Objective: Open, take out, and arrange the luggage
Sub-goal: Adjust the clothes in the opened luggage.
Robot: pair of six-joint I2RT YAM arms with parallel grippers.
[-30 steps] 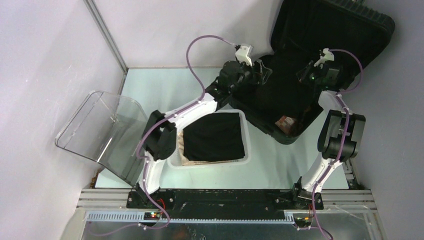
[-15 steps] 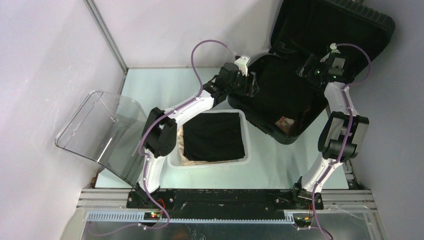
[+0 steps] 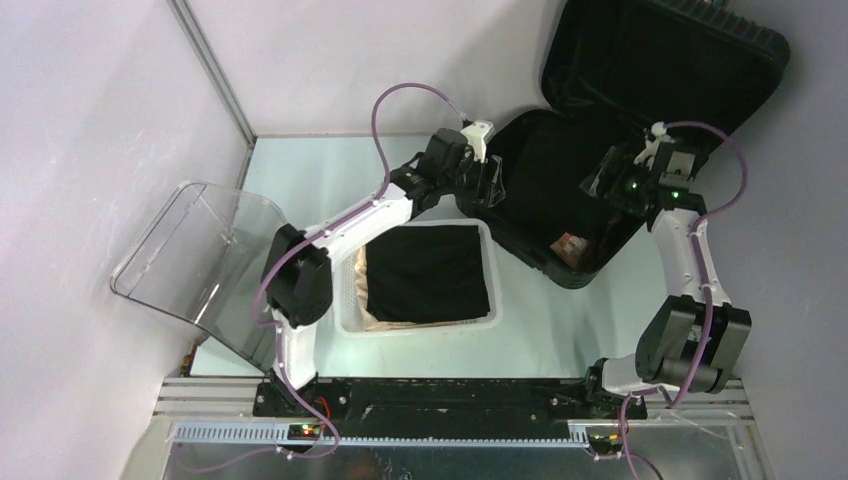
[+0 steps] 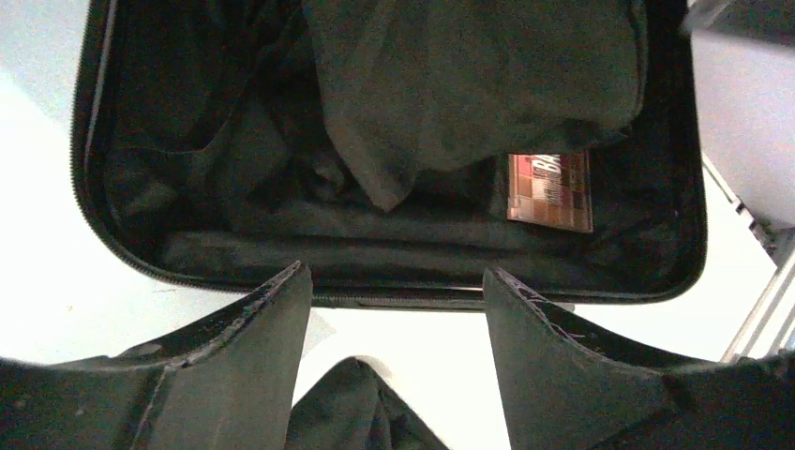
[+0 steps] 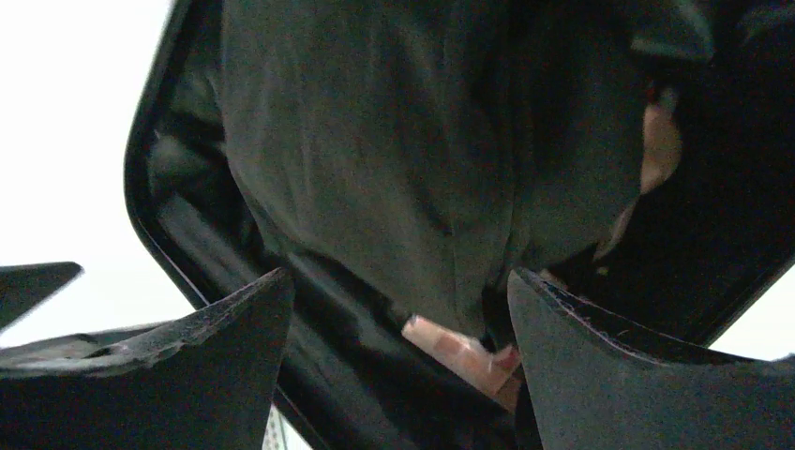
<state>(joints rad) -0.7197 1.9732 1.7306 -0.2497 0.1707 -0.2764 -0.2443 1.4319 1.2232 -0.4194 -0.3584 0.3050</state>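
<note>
Luggage point(image 3: 660, 60) lay lid-up at upper right, so contents were reachable. Left pincer point(image 4: 394, 278) and right pincer point(image 5: 398, 277) both gaped wide, empty, aimed at dark garment point(image 4: 469, 84); likely lining up a pick.

The luggage point(image 3: 660, 60) lies open at the far right of the table point(image 3: 300, 170), with its lid raised behind it. Inside lie a crumpled cloth point(image 4: 469, 84) and, toward the near corner, a flat box point(image 4: 549, 190). Just near-left of the luggage sits a basket point(image 3: 420, 327) holding a folded garment point(image 3: 430, 270). A curved shield point(image 3: 200, 260) stands at the left edge.
</note>
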